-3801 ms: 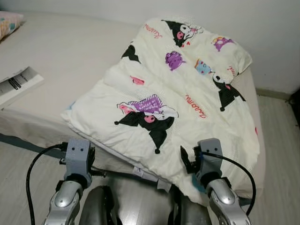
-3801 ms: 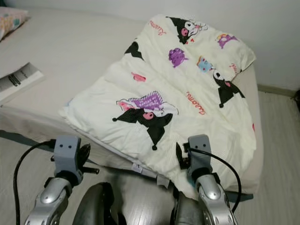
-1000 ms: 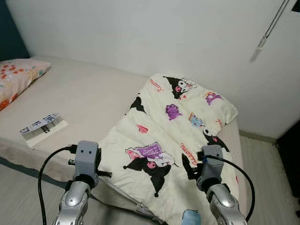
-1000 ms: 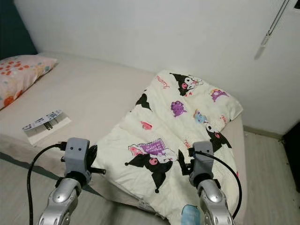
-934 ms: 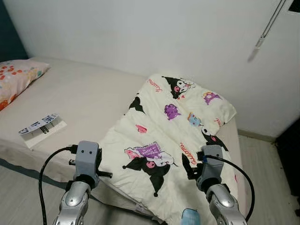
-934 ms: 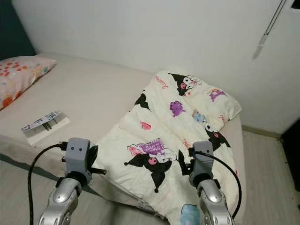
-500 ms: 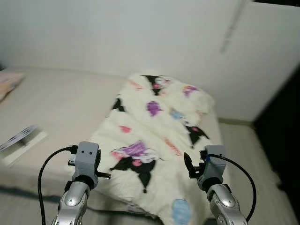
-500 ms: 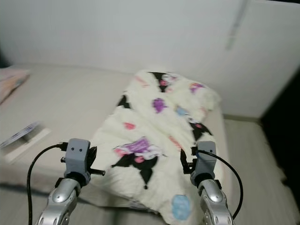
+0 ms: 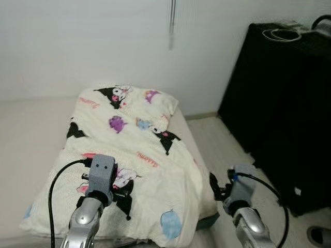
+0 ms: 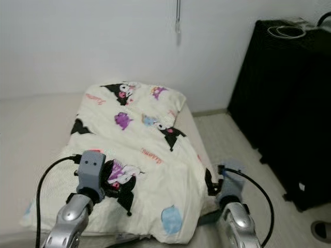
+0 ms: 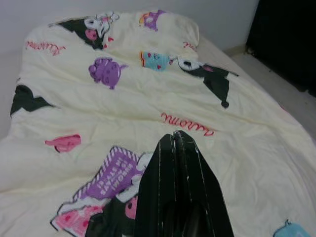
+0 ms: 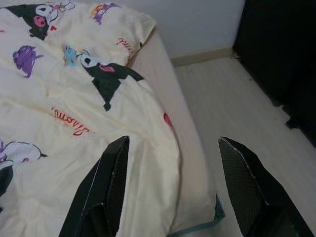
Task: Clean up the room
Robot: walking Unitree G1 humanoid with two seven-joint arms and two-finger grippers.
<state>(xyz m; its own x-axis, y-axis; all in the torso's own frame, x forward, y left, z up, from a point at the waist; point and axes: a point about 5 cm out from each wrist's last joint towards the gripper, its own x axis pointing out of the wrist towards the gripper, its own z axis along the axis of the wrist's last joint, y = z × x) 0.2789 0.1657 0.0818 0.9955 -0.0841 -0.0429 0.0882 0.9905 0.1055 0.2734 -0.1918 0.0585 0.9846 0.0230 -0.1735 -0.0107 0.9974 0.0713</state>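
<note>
Setting: beside a low bed with a pale beige sheet, set against a white wall; light wood-look floor runs along its right side
Quilt: cream quilted comforter printed with black-and-purple cartoon characters lies spread over the foot half of the bed; its far end is bunched near the wall, its near corner hangs over the mattress edge; a blue cartoon patch sits close to that near corner
Left gripper: the left gripper hovers well above the comforter, over the purple-and-black print; its two long black fingers are pressed together, holding nothing; grey wrist housing and a black cable loop show in the head views
Right gripper: the right gripper hangs at the right edge of the bed, over the line where comforter meets bare mattress side; its fingers stand wide apart, nothing between them
Cabinet: tall black cabinet stands on the floor to the right, well apart from the bed; a coiled white cable rests on its top
Wall: a thin pull cord hangs down the white wall above the comforter
Floor corner: a dark slipper-like shape lies at the far right, too cropped to identify
</note>
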